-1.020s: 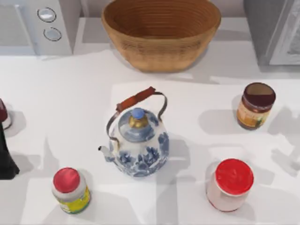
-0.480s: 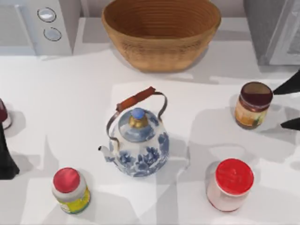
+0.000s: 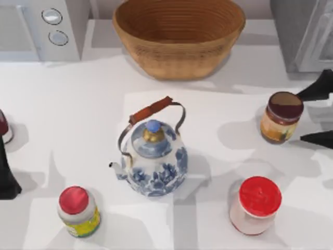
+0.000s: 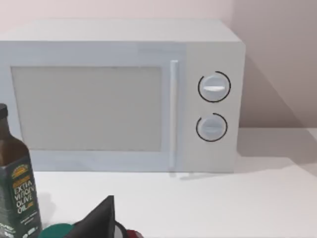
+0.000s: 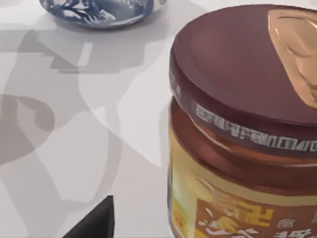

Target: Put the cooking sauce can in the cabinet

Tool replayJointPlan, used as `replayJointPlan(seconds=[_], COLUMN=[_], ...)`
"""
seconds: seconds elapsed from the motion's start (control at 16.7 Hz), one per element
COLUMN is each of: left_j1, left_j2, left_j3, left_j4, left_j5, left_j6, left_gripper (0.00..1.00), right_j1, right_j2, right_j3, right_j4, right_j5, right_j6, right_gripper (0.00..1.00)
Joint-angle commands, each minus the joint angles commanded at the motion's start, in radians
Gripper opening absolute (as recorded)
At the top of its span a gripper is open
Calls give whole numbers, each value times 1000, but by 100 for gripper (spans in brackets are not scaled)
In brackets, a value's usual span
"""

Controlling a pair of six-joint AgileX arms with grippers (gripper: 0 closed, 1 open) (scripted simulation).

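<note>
Sauce can: the cooking sauce can stands upright on the table at the right side, in front of the cabinet and well apart from it; its maroon lid and orange label sit close in the right wrist view, where the lower label is cut off.
Right claw: the right gripper sits at the right edge of the top view, open, one dark finger just beside the can's lid toward the back and the other near its base toward the front (whether either touches the can is hard to tell); the rest of the arm is cut off.
Cabinet: dark grey, at the back right corner, partly out of frame.
Red-lidded jar: the white jar stands in front of the can, near it.
Teapot: the blue-and-white teapot stands mid-table; its base is at the edge of the right wrist view.
Basket: the wicker basket is at the back centre.
Left claw: the left gripper is parked at the left edge, mostly cut off, and I cannot tell its state.
Microwave: the white microwave is at the back left, an olive oil bottle beside it in the left wrist view.
Small bottle: a red-lidded bottle stands at the front left.
</note>
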Motion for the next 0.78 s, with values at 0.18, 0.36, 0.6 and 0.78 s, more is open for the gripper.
replayJointPlan(seconds=[0.18, 0.36, 0.6, 0.78], left_j1=[0, 0, 0, 0], left_j2=[0, 0, 0, 0], left_j3=[0, 0, 0, 0], left_j4=[0, 0, 0, 0], left_j5=[0, 0, 0, 0], left_j6=[0, 0, 0, 0], left_gripper=[100, 100, 100, 100], right_j1=[-2, 3, 24, 64], right_j2=[9, 7, -8, -28], right_j3=[9, 7, -24, -82], right_j4=[-5, -3, 67, 217], right_j5=[-5, -4, -19, -37], right_j6=[-13, -12, 50, 164], right_gripper=[100, 100, 100, 100])
